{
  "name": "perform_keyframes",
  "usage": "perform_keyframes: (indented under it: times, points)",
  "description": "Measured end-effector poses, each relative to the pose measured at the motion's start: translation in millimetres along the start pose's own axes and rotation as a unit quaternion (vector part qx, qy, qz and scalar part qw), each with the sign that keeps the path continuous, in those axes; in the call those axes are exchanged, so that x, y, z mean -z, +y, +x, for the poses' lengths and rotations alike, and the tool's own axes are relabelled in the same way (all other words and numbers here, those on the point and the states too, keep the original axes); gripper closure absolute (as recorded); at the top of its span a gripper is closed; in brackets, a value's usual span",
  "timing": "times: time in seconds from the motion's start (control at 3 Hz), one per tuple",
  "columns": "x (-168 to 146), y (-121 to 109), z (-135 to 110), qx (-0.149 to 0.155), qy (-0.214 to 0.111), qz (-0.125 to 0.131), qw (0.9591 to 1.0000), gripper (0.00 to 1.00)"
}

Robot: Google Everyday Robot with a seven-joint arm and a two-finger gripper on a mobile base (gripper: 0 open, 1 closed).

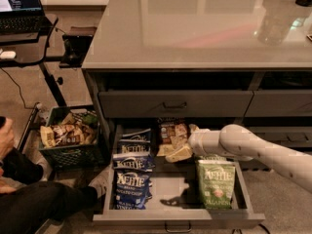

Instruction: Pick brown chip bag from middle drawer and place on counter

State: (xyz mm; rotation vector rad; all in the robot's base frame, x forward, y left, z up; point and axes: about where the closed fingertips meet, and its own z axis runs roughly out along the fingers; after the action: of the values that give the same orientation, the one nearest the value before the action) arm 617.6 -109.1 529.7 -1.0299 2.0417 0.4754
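The brown chip bag lies at the back centre of the open middle drawer, under the glossy grey counter. My white arm reaches in from the right. My gripper is above the drawer, over the brown bag's right near corner, open with its cream fingers pointing left. Whether they touch the bag I cannot tell. Nothing is held.
Several blue Kettle bags fill the drawer's left side and a green Kettle bag lies at the right under my arm. A crate of snacks, a person's legs and a laptop desk are to the left.
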Motion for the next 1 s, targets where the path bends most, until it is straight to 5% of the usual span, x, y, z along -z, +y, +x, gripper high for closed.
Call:
perform_keyframes:
  times: [1.0]
  points:
    - [-90,-43,10,-0.018,-0.054,-0.032,0.9979,0.0]
